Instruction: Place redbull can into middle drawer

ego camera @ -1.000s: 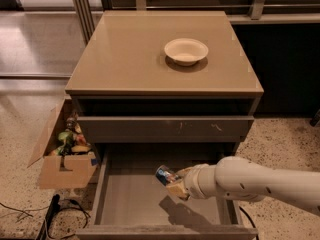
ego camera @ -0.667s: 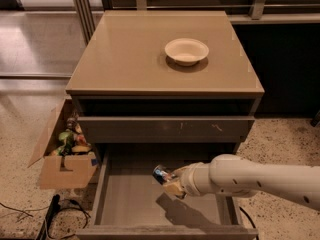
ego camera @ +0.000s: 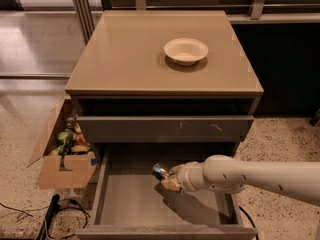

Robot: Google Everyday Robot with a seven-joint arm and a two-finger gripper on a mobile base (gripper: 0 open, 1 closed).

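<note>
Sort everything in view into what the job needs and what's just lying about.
For the job: middle drawer, pulled open; redbull can; gripper, shut on the can above the drawer's floor.
Lying about: cream bowl on the cabinet top; cardboard box of clutter beside the cabinet.

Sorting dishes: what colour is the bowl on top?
Cream bowl, camera view; the hand holds the redbull can over the middle drawer.
</note>
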